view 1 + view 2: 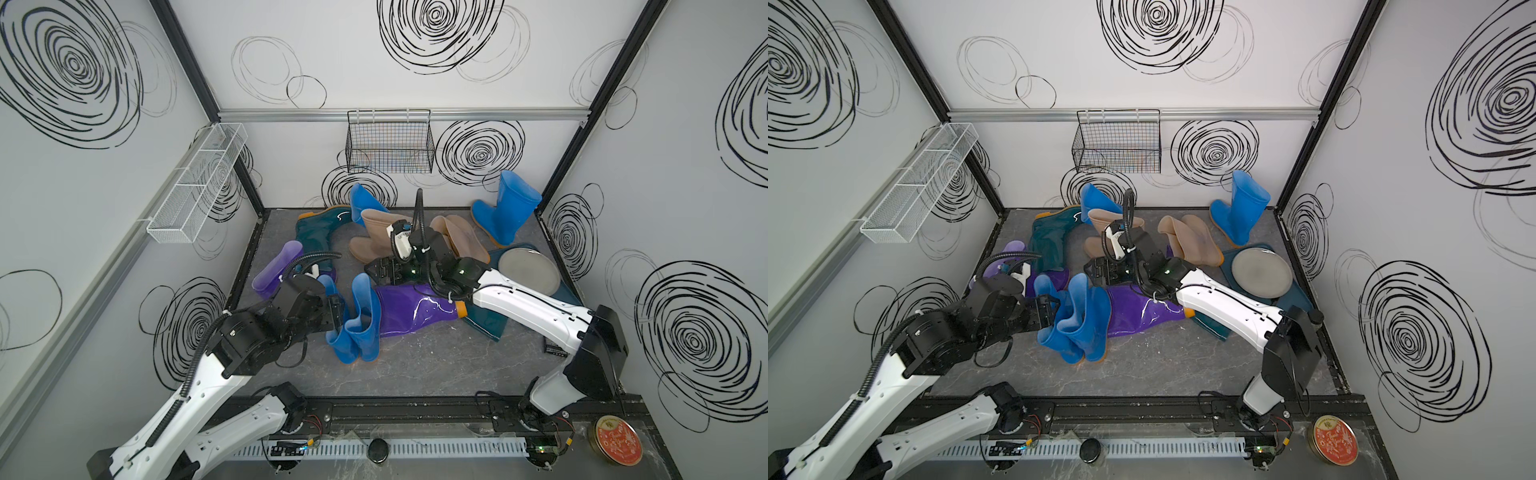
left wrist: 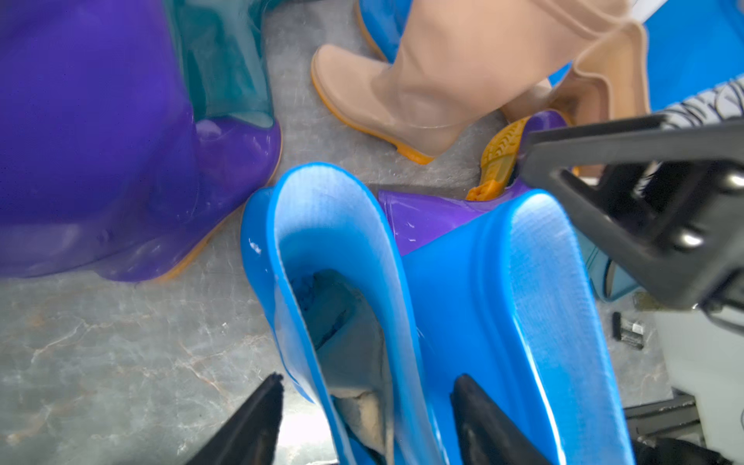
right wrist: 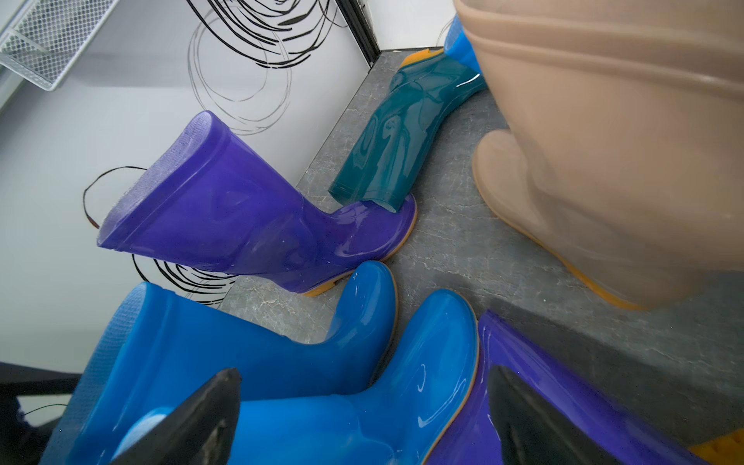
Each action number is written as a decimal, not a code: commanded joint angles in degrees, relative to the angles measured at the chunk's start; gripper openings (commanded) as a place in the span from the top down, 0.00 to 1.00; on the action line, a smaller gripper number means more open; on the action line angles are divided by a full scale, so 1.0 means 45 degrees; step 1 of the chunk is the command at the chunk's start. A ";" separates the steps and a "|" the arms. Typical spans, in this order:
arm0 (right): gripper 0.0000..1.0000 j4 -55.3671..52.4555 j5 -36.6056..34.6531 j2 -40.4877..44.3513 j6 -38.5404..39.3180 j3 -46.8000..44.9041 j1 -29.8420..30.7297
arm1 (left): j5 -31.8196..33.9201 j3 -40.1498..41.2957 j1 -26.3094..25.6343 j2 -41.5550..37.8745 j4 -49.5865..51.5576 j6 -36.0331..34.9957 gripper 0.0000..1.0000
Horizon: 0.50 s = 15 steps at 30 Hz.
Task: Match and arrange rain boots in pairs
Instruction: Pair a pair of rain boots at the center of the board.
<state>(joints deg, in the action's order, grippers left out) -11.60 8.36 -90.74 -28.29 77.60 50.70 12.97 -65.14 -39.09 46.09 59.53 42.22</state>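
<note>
Tray [image 1: 1298,298]: we see a grey plate [image 1: 1261,272] on it.
Blue boot [image 2: 334,209]: upright, shaft straddled by the open left pincer [image 2: 366,382].
Purple boot [image 1: 411,313]: lying below the open right pincer [image 3: 364,372], mouth toward the left pincer.

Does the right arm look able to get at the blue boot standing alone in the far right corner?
Probably yes. The right gripper is open, the blue boot stands upright with its top free, and only the flat grey plate lies in front of it.
</note>
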 commanded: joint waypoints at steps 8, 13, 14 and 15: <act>0.07 -0.0932 0.1245 -0.0399 -0.0299 -0.0008 -0.0107 | -0.0402 -0.0133 -0.1137 0.0271 -0.2017 -0.0433 0.01; 0.13 -0.1114 0.2511 -0.1431 -0.0582 0.0212 0.0066 | -0.0537 0.0075 -0.1503 0.0496 -0.2228 -0.0677 0.01; 0.14 -0.0927 0.2839 -0.1633 -0.0569 0.0270 0.0157 | -0.0603 0.0197 -0.1516 0.0480 -0.2376 -0.0766 0.01; 0.15 -0.0864 0.3046 -0.1861 -0.0541 0.0428 0.0266 | -0.0691 0.0318 -0.1517 0.0491 -0.2479 -0.0840 0.01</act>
<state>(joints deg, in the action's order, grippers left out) -14.70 16.95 -96.77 -29.93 77.73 50.78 11.20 -64.77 -45.52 48.49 51.62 39.90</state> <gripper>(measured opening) 0.856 0.994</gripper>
